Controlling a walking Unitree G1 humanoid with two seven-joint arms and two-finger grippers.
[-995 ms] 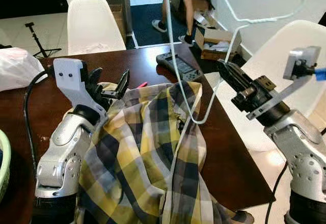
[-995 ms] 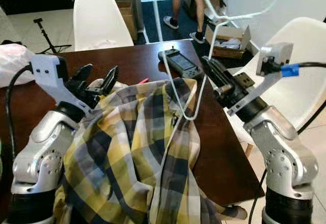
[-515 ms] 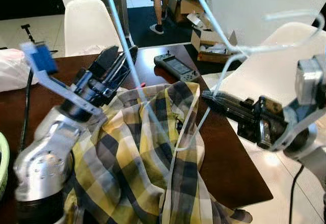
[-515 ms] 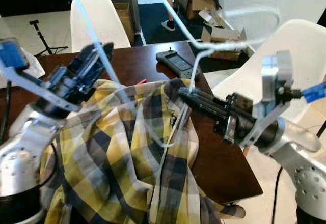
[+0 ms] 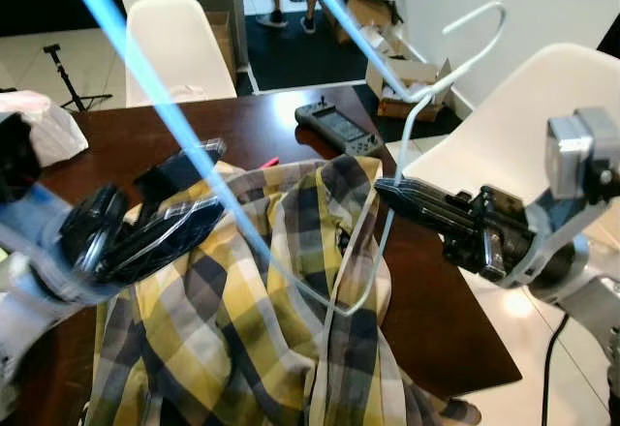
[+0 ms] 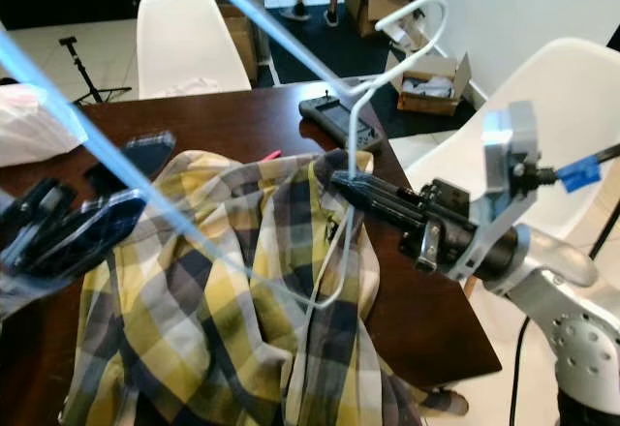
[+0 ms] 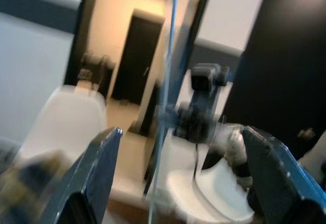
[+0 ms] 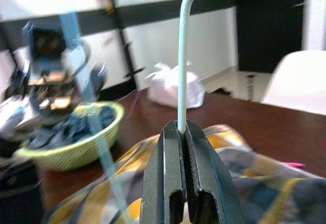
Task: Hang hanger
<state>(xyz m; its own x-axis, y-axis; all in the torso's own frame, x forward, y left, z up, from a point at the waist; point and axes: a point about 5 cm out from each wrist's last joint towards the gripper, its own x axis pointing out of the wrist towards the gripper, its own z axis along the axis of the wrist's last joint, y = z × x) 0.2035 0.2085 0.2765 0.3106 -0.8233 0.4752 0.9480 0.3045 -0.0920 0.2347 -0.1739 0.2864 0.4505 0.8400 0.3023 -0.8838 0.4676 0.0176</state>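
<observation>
A pale blue wire hanger point(image 8: 182, 56) is tilted above a yellow and grey plaid shirt point(image 5: 242, 329) that lies crumpled on the dark wooden table point(image 5: 126, 131). Its hook point(image 6: 441, 10) points up to the right, and its long side slants down from the upper left to a corner over the shirt. My right gripper point(image 5: 380, 186) reaches in from the right and is shut on the hanger's wire just below the neck. My left gripper point(image 7: 178, 132), blurred by motion, is on the left over the shirt. It is open, and the wire runs between its fingers point(image 7: 97, 173).
A dark handheld device point(image 5: 334, 126) lies at the table's far side. White chairs stand behind the table point(image 5: 179, 48) and at its right edge point(image 5: 504, 126). A white bag point(image 5: 39, 121) lies far left, and a yellow basket point(image 8: 76, 145) holds dark cloth. A person's legs and boxes are beyond.
My left arm has swung up and to the left over the shirt, its fingers spreading around the wire. The hanger has tilted. The right gripper stays shut on it.
</observation>
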